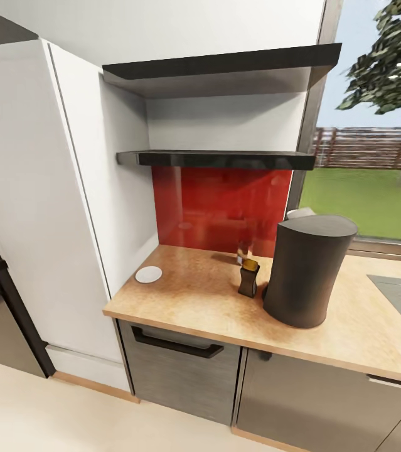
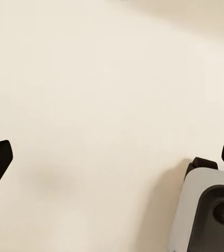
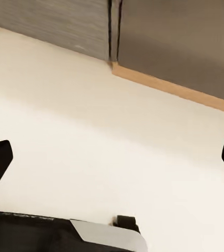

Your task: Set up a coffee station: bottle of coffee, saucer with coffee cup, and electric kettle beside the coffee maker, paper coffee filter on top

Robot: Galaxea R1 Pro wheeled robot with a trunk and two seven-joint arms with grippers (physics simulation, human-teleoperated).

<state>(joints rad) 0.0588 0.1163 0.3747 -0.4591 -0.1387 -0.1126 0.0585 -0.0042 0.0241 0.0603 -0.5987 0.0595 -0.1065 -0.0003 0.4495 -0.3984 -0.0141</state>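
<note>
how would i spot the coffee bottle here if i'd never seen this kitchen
Find the tall dark grey coffee maker on the tan countertop. Just to its left stands the bottle of coffee, small and dark brown with an amber top, unlike the flat white saucer further left.

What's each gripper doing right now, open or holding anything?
Left gripper: open, holding nothing, above the floor.
Right gripper: open, holding nothing, above the floor.
</note>
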